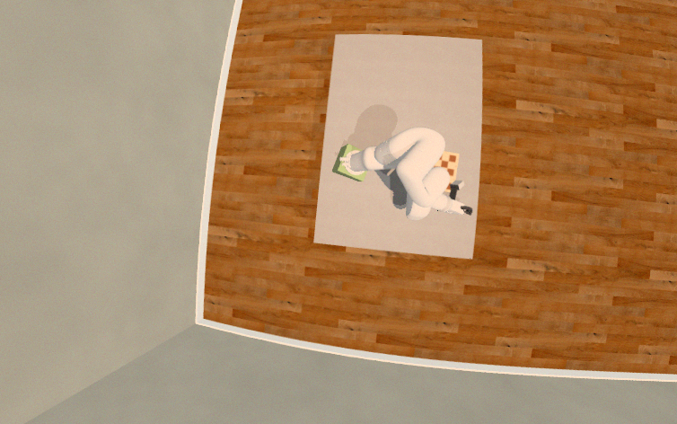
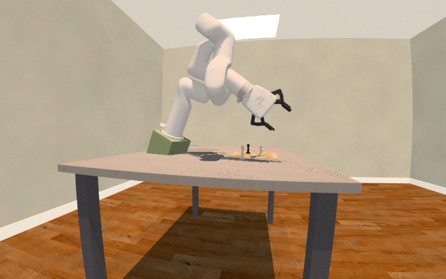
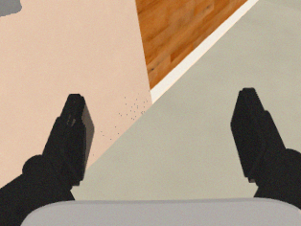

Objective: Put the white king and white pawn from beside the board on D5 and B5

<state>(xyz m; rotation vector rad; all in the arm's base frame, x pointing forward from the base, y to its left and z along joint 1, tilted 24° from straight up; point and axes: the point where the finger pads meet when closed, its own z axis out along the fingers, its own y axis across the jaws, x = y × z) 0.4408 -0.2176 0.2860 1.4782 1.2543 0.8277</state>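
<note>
The gripper [image 2: 275, 110] hangs in the air above the chessboard [image 2: 268, 155], fully open with nothing between its black fingers. In the exterior view it tilts downward and to the right from the end of the white arm [image 2: 213, 78], well clear of the pieces below.

The chessboard lies flat on the desk [image 2: 164, 169], toward its far right part, and is partly hidden under the arm in the top view [image 1: 449, 163]. At the board's near left stands a tall white piece, most likely the white king [image 2: 242, 151], upright with its long axis vertical. A much shorter white piece, most likely the white pawn [image 2: 253, 152], stands upright just to its right. Whether these two stand on the board or just beside its edge cannot be told from this angle. A black piece [image 2: 248, 148] stands upright behind them, and another white piece [image 2: 261, 151] stands upright further right; their kinds are too small to make out.

The arm rises from a green base block [image 2: 161, 146] at the far left of the desk. The wrist view shows the desk's edge, wooden floor [image 3: 192, 8] and a grey wall between the spread fingers.
</note>
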